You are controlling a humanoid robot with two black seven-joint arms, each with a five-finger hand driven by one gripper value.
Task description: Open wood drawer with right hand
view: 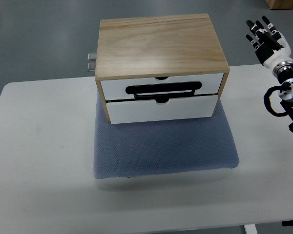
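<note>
Well to the left of the right hand's [267, 38] fingers [256, 30], which look loosely spread and empty, the wooden drawer box [161, 66] sits on the worktop [44, 161], both drawers apparently shut, nothing begun.

Bare table [44, 146] flanks the wood drawer box [161, 68]; its black handle [163, 89] stands unobstructed in front.

Pale grained wood drawer box [158, 45] with smooth white matt fronts, glossy black plastic handle [164, 89], on dimpled blue-grey cloth mat [166, 148], matt white table [39, 146].
</note>
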